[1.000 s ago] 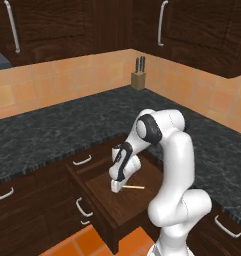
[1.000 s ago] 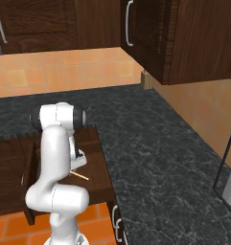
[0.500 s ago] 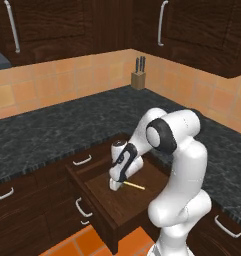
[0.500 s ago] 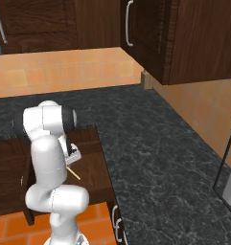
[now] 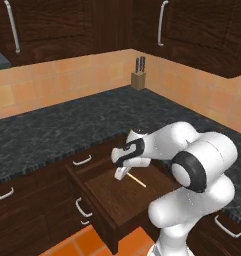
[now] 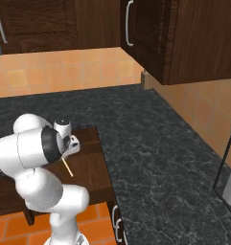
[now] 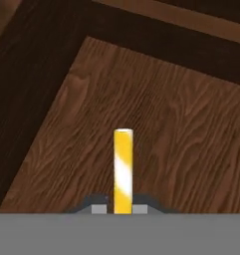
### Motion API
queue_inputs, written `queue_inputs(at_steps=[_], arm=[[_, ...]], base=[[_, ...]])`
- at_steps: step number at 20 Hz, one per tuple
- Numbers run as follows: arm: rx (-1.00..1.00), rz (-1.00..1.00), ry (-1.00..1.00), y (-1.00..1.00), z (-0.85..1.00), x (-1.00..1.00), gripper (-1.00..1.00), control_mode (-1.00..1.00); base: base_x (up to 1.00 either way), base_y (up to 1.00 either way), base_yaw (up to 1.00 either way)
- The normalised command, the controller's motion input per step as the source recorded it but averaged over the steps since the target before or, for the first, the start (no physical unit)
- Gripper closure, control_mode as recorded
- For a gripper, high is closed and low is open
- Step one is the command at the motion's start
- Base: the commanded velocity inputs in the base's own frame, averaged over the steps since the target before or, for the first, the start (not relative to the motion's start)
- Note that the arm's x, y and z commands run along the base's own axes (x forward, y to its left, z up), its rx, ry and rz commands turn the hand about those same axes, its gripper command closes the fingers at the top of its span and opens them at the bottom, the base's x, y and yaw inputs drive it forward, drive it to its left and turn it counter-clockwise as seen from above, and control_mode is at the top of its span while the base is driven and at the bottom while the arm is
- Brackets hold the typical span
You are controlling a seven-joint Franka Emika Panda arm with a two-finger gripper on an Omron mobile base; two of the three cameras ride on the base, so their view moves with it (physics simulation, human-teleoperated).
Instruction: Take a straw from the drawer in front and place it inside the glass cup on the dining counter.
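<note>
Yellow straw [image 7: 123,169] sits clamped in my claw [image 5: 120,173] over the drawer [image 5: 112,200], so I'd lift straight, slowly, avoiding the walls.

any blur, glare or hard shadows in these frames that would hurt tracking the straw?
Left base view: sharp, flat rendered light, no glare; the straw is thin but clear against the drawer floor beside the gripper. Right base view: same even light, the arm covers part of the straw. Hand view: straw sharp and large between the fingertips, wood grain slightly soft, no visible shadow.
</note>
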Motion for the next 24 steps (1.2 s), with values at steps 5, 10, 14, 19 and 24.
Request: queue_inputs(at_steps=[5,10,14,19,24], arm=[[0.07,-0.08,0.00,0.00,1.00,-0.12,1.00,-1.00],[0.03,-0.13,0.01,-0.04,1.00,-0.25,1.00,-1.00],[0.00,-0.14,0.00,-0.15,1.00,-0.63,1.00,-1.00],[0.00,-0.12,0.00,-0.37,0.91,-0.65,1.00,-1.00],[0.00,-0.08,0.00,-0.30,0.56,-0.53,1.00,-1.00]], base=[[0.00,0.00,0.00],[0.00,0.00,0.00],[0.00,0.00,0.00],[0.00,0.00,0.00],[0.00,0.00,0.00]])
